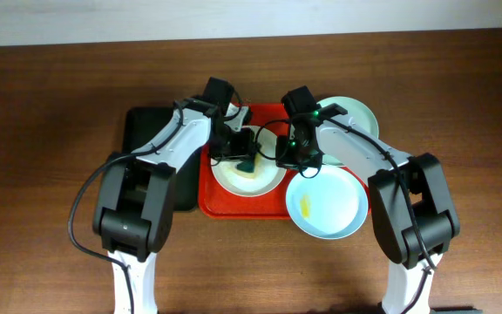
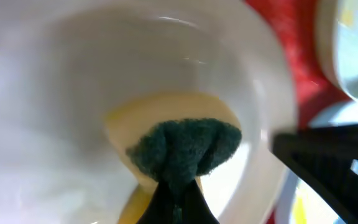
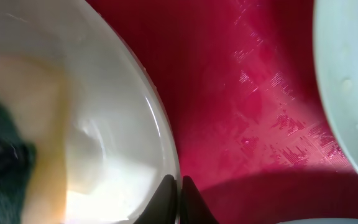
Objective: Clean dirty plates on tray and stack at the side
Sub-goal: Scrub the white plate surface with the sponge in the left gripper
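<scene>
While the left gripper (image 1: 240, 150) reached in from the left, its fingers were pinched shut on a sponge (image 1: 247, 164), green face up and yellow foam beneath, pressed onto the floor of the white plate (image 1: 264, 181). That plate lay flat and open side up on the tray (image 1: 212, 196), towards its left end. The sponge sat left of the plate's centre, with a yellowish patch around it in the left wrist view.

From the right, the right gripper (image 1: 286, 160) met the same plate. Its two fingers were closed almost together over the right rim, one on each side of it.

The tray's edges ran square with the table (image 1: 42, 131). Arms and plates hid its right end, so its long axis could not be told.

The blue plate (image 1: 334, 209) lay flat at the near right, its right edge by the tray's near right corner, with a small yellow smear left of its centre. The mint plate (image 1: 360, 118) lay flat at the far right, partly under the right arm; whether it touched the tray could not be told.

A black tray (image 1: 142, 139) lay just left of the red one, mostly under the left arm.
</scene>
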Available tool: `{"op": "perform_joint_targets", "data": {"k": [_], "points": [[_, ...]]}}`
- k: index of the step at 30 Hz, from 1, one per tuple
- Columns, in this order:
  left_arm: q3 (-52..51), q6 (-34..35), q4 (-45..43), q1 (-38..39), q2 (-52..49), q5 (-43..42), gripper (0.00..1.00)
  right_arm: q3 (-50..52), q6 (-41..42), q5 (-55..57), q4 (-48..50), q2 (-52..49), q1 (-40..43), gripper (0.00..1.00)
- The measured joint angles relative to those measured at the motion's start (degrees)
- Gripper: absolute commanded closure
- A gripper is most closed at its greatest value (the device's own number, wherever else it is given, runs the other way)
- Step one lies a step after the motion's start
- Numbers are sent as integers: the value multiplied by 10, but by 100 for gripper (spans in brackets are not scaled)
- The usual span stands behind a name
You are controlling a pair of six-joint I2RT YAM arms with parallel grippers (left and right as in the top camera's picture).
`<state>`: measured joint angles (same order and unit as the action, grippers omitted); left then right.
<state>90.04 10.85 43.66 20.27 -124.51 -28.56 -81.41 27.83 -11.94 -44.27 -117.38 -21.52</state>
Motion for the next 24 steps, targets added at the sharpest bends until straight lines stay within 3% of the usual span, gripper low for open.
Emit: {"op": "perform_joint_targets", "data": {"k": [7, 15, 24], "points": [[-3, -54, 28, -36, 23, -33, 100, 0, 0, 0, 0, 0, 0, 95], [-10, -58, 21, -40, 57, 36, 100, 0, 0, 0, 0, 0, 0, 95], [-49, -12, -20, -3, 57, 128, 100, 0, 0, 0, 1, 0, 0, 95]]}}
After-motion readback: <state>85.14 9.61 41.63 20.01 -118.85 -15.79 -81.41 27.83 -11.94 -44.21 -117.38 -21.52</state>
